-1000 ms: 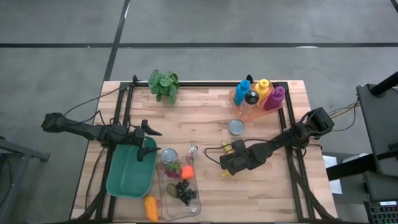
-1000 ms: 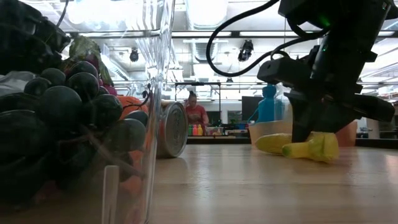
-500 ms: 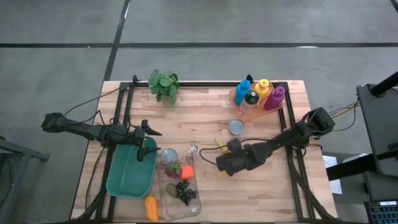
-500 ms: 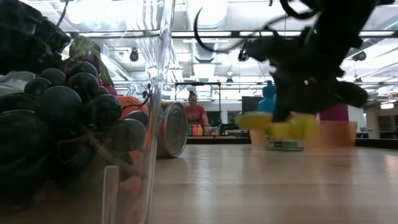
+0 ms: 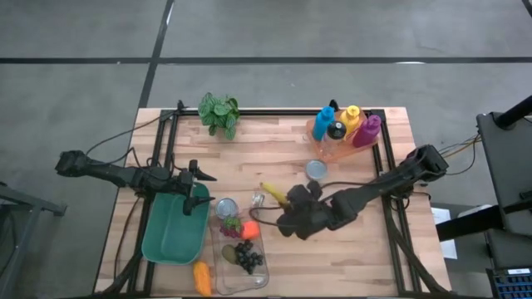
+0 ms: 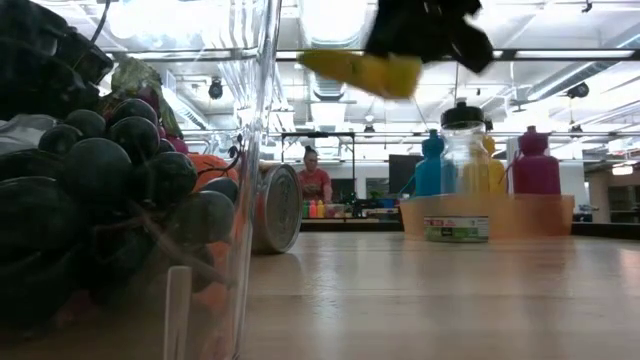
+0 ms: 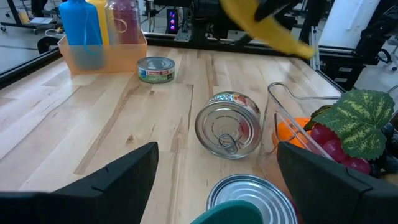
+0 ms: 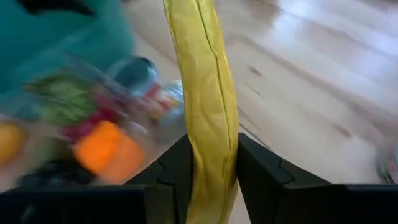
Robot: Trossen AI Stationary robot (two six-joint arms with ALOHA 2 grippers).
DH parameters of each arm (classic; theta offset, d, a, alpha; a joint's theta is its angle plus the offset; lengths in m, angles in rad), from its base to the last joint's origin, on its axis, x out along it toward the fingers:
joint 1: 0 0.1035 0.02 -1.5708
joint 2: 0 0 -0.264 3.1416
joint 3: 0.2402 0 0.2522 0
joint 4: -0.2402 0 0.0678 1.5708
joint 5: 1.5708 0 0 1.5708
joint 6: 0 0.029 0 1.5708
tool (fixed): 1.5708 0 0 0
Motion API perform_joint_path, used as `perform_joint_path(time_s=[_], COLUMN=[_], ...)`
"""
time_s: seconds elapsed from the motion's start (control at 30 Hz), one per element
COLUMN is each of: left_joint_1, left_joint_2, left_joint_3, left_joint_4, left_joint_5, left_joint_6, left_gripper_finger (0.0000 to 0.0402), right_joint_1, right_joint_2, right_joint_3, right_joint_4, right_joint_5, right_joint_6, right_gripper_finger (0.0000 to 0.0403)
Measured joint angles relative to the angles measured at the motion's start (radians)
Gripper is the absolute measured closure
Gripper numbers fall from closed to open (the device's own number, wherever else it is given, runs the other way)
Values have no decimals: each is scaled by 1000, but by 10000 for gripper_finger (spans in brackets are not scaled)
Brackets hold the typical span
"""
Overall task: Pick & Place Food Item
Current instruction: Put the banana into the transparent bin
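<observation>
Here, a long yellow banana is clamped between the right gripper's narrowly parted fingers, raised above the wooden table near the clear plastic container. The left gripper is spread wide, empty, over the teal bin.

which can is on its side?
The one beside the clear bin, pull-tab end facing the left wrist camera. The flat tin and nearest can stand upright.

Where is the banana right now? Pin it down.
The banana is in the right gripper, lifted off the table near the middle in the high view, just right of the can lying on its side.
</observation>
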Motion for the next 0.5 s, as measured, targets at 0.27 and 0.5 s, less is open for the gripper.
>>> perform_joint_path(time_s=[0.27, 0.5], left_joint_1=[0, 0], left_joint_2=[0, 0], left_joint_3=[0, 0], left_joint_4=[0, 0], left_joint_5=[0, 0], left_joint_6=[0, 0], left_gripper_finger=[66, 66], right_joint_1=[45, 48], right_joint_2=[0, 3], right_joint_3=[68, 63], right_joint_4=[300, 548], right_joint_5=[43, -123], right_joint_6=[-395, -627], right_gripper_finger=[298, 298])
